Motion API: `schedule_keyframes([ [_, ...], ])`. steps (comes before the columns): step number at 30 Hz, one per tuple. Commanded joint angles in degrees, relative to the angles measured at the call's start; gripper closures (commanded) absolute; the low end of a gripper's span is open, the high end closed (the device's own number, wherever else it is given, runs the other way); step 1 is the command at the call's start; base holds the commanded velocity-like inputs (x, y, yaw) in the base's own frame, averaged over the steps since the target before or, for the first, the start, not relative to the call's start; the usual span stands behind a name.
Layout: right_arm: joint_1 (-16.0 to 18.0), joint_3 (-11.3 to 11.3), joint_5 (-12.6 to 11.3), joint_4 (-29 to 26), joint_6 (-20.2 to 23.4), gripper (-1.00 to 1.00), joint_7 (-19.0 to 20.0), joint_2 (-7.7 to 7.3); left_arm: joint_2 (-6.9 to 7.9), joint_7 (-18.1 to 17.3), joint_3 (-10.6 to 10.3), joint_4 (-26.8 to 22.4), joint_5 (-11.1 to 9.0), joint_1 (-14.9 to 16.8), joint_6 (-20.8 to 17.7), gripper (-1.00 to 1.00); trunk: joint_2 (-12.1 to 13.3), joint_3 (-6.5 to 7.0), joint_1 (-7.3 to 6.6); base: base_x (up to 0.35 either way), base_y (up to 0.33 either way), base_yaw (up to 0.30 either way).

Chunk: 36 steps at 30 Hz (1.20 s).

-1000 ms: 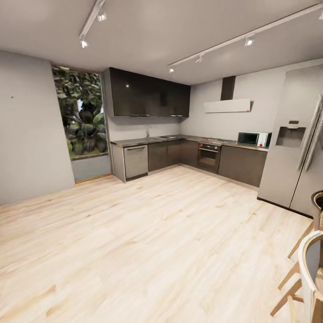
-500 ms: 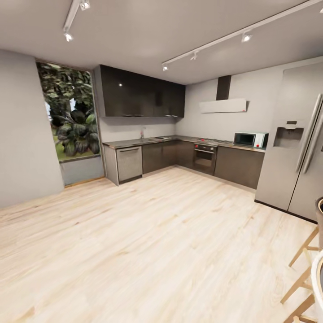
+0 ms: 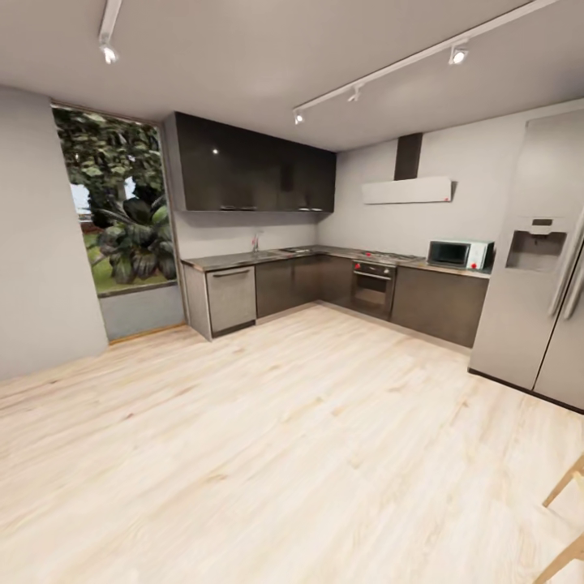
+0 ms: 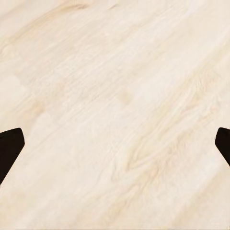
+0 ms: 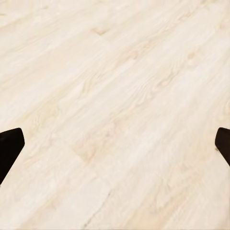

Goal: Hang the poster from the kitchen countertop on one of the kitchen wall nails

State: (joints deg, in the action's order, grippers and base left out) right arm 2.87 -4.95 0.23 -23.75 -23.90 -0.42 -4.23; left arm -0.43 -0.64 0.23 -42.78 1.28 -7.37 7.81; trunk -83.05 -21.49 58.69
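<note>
Counter (image 3: 243,259): one, sitting at 12 o'clock, far off, details blurring.
Left gripper (image 4: 115,143): fingers spreading wide, holding nothing.
Right gripper (image 5: 115,143): likewise gaping, empty.

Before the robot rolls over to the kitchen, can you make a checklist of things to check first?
1. Way to the kitchen countertop across the wooden floor: ok, bare boards all the way to the cabinets.
2. Poster spotted on the countertop: cannot tell, the counter is too far off to make one out.
3. Left gripper free: ok, fingers spread wide with nothing between them, floor beneath.
4. Right gripper free: ok, fingers spread wide, nothing held.
5. Side obstacles: ok for now, but the fridge and a wooden chair leg stand on the right; keep away from them.
6. Wall nail found: cannot tell, no dot stands out on the grey wall.
</note>
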Motion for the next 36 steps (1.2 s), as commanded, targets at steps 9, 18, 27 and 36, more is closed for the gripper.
schedule_keyframes([
  [9, 0.0, -0.1, 0.0, 0.0, -0.2, -1.00, -0.1, 0.01, -0.01, -0.1, 0.0, 0.0, 0.1, 0.0, 0.1, -1.00, 0.0, -0.05, 0.04, 0.333, 0.000, 0.000],
  [18, 0.0, -0.1, 0.0, 0.0, -0.2, -1.00, -0.1, 0.01, -0.01, -0.1, 0.0, 0.0, 0.1, 0.0, 0.1, -1.00, 0.0, -0.05, 0.04, 0.333, 0.000, 0.000],
  [27, 0.0, -0.1, 0.0, 0.0, -0.2, -1.00, -0.1, 0.00, -0.01, -0.1, 0.0, 0.0, 0.1, 0.0, 0.1, -1.00, 0.0, -0.05, 0.04, 0.333, 0.000, 0.000],
  [36, 0.0, -0.1, 0.0, 0.0, -0.2, -1.00, -0.1, -0.04, -0.01, -0.1, 0.0, 0.0, 0.1, 0.0, 0.1, -1.00, 0.0, -0.05, 0.04, 0.333, 0.000, 0.000],
])
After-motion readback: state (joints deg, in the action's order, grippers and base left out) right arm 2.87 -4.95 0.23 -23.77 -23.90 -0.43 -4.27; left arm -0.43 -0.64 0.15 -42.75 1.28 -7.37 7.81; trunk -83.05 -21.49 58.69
